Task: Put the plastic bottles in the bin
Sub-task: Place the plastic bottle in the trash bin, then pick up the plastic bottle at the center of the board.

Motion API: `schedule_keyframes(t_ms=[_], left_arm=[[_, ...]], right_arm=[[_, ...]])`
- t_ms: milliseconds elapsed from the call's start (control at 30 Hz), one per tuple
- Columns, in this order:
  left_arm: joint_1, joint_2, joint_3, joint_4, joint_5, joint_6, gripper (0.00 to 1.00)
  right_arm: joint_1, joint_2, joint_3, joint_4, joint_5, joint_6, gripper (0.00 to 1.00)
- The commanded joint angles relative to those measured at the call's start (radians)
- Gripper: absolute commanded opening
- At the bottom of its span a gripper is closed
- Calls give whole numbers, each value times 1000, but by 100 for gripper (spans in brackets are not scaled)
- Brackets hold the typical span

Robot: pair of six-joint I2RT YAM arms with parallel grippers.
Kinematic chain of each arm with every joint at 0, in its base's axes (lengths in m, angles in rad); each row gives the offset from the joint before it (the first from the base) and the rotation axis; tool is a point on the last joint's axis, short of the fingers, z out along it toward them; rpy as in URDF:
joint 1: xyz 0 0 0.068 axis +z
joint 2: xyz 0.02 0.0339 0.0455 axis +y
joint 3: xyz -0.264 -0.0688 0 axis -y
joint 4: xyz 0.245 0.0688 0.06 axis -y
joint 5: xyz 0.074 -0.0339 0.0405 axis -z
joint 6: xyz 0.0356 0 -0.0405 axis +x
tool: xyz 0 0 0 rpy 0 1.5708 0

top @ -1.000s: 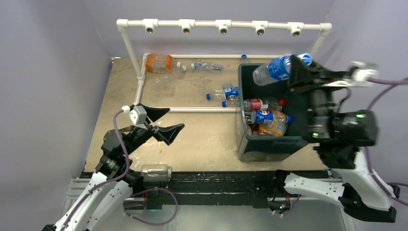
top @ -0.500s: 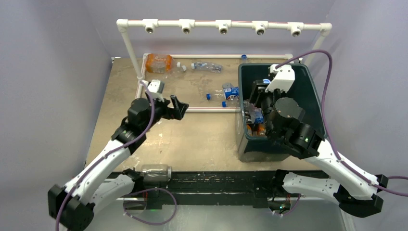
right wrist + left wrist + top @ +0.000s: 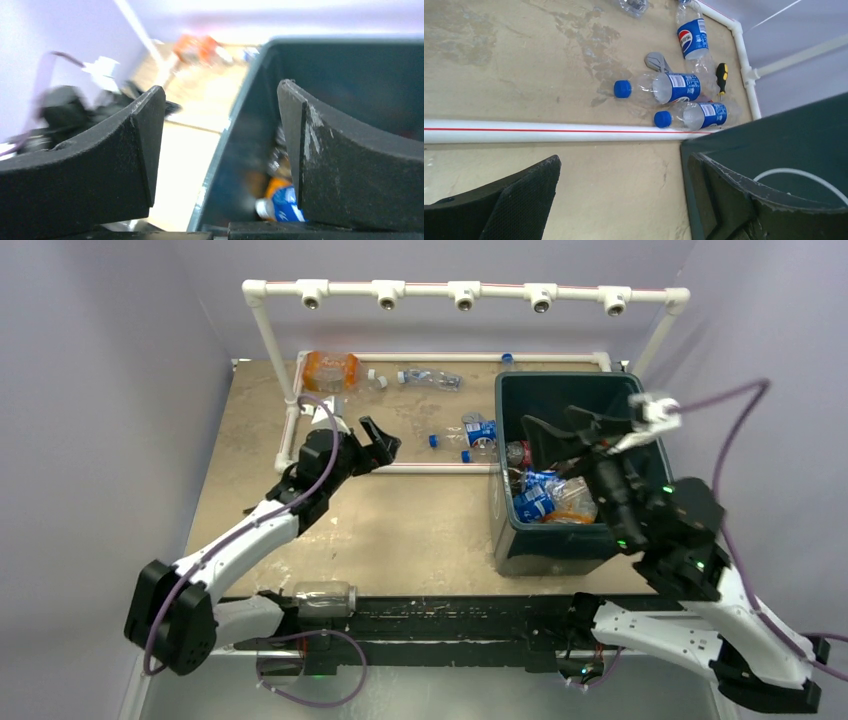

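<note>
left wrist: i see my left fingers (image 3: 524,200) apart, plastic bottles (image 3: 676,87) beyond them; right wrist: right fingers (image 3: 345,165) apart, bin (image 3: 350,75) beneath them.

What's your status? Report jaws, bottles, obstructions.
Jaws open and empty on left gripper and right gripper. Some bottles in the bin, others loose on the table. Obstruction: white pipe before the nearest bottles.
</note>
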Motion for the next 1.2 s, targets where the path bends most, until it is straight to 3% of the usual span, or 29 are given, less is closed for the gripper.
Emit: schedule_keyframes(t_ms=[0, 267, 500, 733, 1000, 1167], left_arm=[[3, 115, 37, 190, -22, -156, 98], [-9, 458, 107, 464, 13, -393, 96], [-45, 695, 221, 641, -148, -527, 93], [-78, 848, 345, 573, -253, -636, 90], [-122, 846, 348, 401, -310, -778, 95], [-133, 914, 429, 350, -279, -816, 94]], right_arm=[[-6, -71, -31, 182, -323, -3, 80], [-6, -100, -85, 244, -520, 21, 80], [-6, -101, -124, 265, -541, 15, 80], [-6, -108, -119, 257, -519, 7, 80], [-6, -148, -119, 233, -472, -8, 80], [-6, -162, -129, 230, -465, -11, 80]])
